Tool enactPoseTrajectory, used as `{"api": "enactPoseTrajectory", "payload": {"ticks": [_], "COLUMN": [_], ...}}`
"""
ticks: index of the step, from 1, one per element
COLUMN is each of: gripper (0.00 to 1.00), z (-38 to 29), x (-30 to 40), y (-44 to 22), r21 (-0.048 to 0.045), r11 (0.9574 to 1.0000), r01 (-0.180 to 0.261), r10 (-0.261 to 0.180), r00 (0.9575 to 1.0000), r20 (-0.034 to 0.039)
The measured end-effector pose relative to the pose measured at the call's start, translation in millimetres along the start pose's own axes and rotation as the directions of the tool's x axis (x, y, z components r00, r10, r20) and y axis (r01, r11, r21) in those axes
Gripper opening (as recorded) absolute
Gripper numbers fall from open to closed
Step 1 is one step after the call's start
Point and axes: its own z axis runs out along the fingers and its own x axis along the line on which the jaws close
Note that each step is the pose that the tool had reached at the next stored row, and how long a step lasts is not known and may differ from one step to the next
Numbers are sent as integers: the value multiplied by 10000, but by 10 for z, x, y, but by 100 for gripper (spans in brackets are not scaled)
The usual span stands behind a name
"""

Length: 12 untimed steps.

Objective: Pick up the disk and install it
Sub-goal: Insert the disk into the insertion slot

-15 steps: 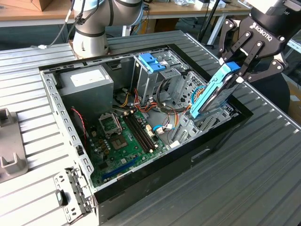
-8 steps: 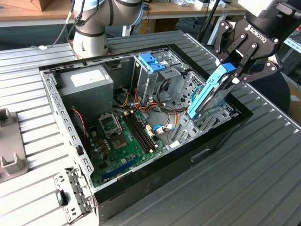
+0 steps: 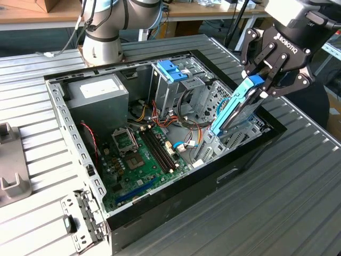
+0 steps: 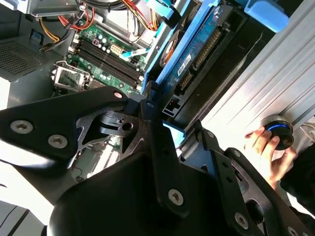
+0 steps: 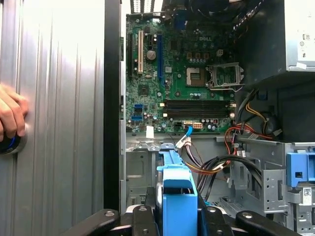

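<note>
We have the disk [image 3: 234, 109] clamped in our jaws, tilted over the open case's [image 3: 69, 122] bay; installation is underway, and we judge seating calls for careful alignment with that slot.

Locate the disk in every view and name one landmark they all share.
Exterior view: the disk stands tilted at the computer case's edge toward the exterior view's right, its top end in the gripper.
Second wrist view: the disk runs away from the gripper beside the motherboard.
First wrist view: the disk is seen end-on between the fingers.
Shared landmark: the green motherboard.
</note>
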Motion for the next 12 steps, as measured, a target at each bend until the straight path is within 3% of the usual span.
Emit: {"api": "enactPoseTrajectory", "payload": {"ticks": [12], "gripper": [37], "z": [164], "x": [15], "y": [-8], "r21": [0], "r11": [10000], "r01": [0], "r10": [0], "r00": [10000], "r20": [1]}}
